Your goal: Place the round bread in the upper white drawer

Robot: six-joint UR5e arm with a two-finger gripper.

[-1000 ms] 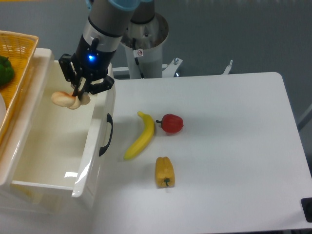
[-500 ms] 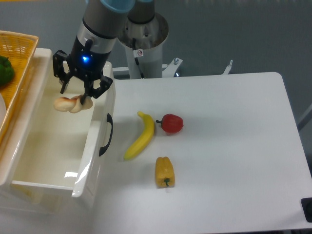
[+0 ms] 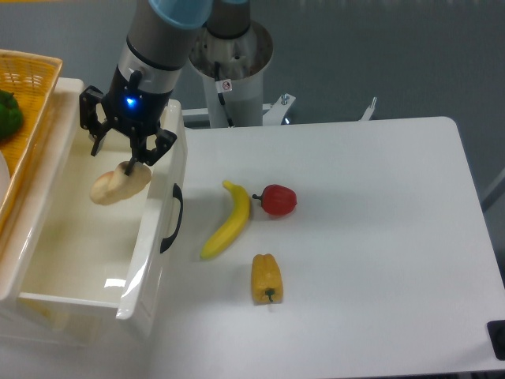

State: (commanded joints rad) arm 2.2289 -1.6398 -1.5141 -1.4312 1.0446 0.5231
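Now the gripper (image 3: 115,155) hangs over the far end of the upper white drawer (image 3: 154,237), its 2 fingers spread apart with nothing clamped between them. Just below it is the round bread (image 3: 119,184), pale tan, inside the drawer's walls; the nearer finger's tip (image 3: 134,163) seems to touch the bread's top, though contact cannot be told for sure. Whether the bread rests on the drawer floor is also unclear. Right of the gripper, out on the white table (image 3: 363,237), lie 1 yellow banana (image 3: 228,222), 1 red pepper (image 3: 278,200) and 1 yellow-orange pepper (image 3: 266,277). Left of the gripper stands a woven basket (image 3: 31,87).
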